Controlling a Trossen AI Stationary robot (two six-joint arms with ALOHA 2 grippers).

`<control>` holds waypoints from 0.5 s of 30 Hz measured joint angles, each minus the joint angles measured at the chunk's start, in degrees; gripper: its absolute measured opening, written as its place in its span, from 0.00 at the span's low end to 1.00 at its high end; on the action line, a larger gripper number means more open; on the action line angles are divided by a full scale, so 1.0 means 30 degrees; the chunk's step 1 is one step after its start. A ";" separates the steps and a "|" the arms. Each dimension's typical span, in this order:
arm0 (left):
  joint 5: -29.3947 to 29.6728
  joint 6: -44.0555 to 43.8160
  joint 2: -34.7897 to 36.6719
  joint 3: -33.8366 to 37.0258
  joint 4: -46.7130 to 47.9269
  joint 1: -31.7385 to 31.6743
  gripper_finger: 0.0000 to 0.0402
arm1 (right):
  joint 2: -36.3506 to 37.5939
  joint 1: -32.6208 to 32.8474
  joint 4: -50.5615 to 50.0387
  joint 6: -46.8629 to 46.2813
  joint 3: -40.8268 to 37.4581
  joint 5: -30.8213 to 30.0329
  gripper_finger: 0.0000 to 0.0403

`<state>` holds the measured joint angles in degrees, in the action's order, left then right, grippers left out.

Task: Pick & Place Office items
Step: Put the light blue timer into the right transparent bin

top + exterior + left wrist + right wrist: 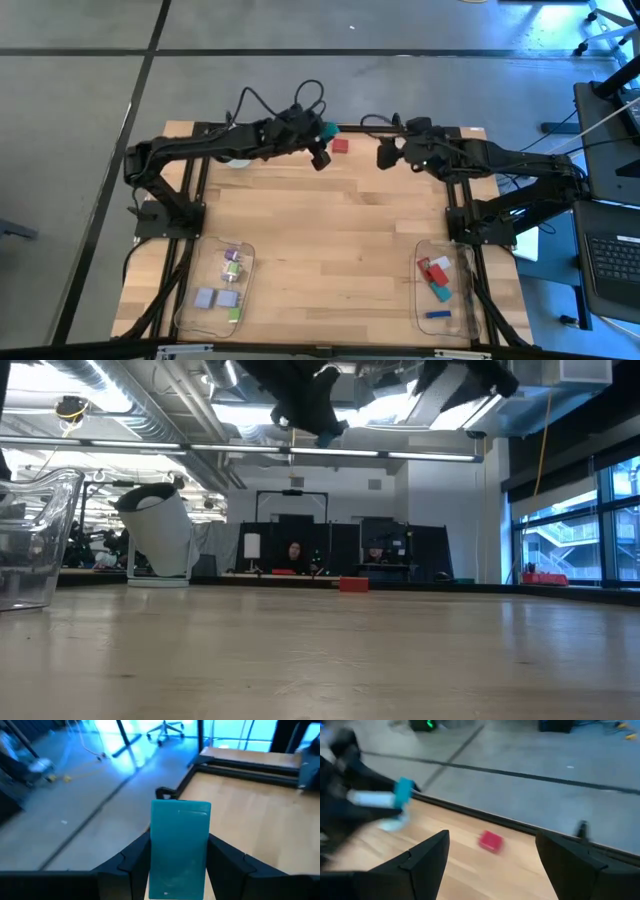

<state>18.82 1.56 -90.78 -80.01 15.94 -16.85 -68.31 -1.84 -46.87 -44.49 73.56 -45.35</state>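
My left gripper [320, 140] hovers high over the table's far edge, shut on a teal block [180, 845], which also shows as the teal block [326, 130] from above. A small red block [340, 146] lies flat on the wood just beside it and appears as the red block [490, 841] between my right fingers' line of sight. My right gripper [385, 155] floats open, a little to the right of the red block and touching nothing. More small pieces lie in two clear trays near the table's near edge. My left gripper pinches the teal block between its two fingers [135, 862], one on each long side [156, 855]. The block's far end [181, 810] sticks out past the fingertips. In the low view the teal block [328, 432] is lifted well clear of the table.
A white round object [160, 535] stands by the far edge, left of the left gripper. The left clear tray [190, 300] holds lavender and green pieces; the right clear tray [462, 300] holds red, white, teal and blue ones. Bare wood lies between them. A person sits in the room beyond.
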 joint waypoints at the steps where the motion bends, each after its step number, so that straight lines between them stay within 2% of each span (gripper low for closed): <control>1: 0.0510 0.0406 0.0000 0.0000 -0.0197 0.0214 0.39 | 0.0000 -0.0066 0.0690 0.0000 0.0000 0.0287 0.74; 7: 0.2375 0.2084 0.0015 0.0000 -0.0679 0.1307 0.41 | 0.0000 -0.0563 0.4482 0.1450 0.0000 0.3051 0.74; 11: 0.3421 0.2929 0.0015 0.0000 -0.1095 0.1943 0.39 | 0.0000 -0.1091 0.5743 0.1689 0.0000 0.4587 0.74; 15: 0.3610 0.3404 0.0015 0.0000 -0.2019 0.2511 0.40 | -0.0154 -0.1702 0.6953 0.1559 0.0000 0.6291 0.74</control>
<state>29.65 11.77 -90.74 -80.01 9.89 -9.32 -68.78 -6.94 -26.01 -39.81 73.56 -26.48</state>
